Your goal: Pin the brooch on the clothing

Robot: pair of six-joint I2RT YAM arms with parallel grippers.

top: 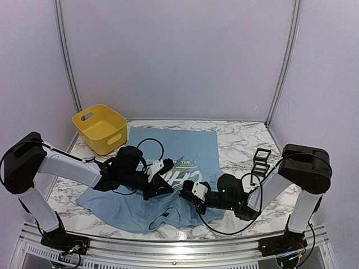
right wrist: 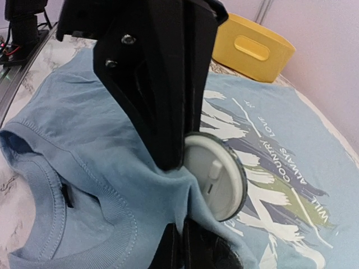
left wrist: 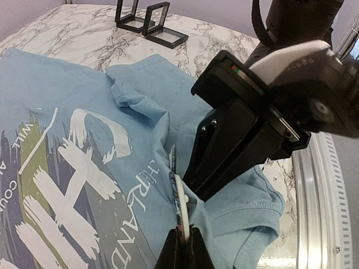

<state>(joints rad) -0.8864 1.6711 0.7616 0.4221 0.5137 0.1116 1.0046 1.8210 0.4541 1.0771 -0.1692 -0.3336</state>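
The clothing (top: 185,143), a light blue T-shirt with white lettering, lies flat on the marble table with its collar toward the arms. Both grippers meet over its chest near the collar. My left gripper (left wrist: 184,238) is shut on the rim of the round brooch (left wrist: 180,203), held on edge against the cloth. In the right wrist view the brooch (right wrist: 216,176) shows its white back with a clasp. My right gripper (right wrist: 182,242) pinches a raised fold of the shirt (right wrist: 84,123) directly beside the brooch. From above, the left gripper (top: 168,188) and right gripper (top: 186,196) almost touch.
A yellow basket (top: 101,128) stands at the back left, beside the shirt's hem. Small black display stands (top: 261,159) sit on the marble to the right of the shirt. White walls close in the table on three sides.
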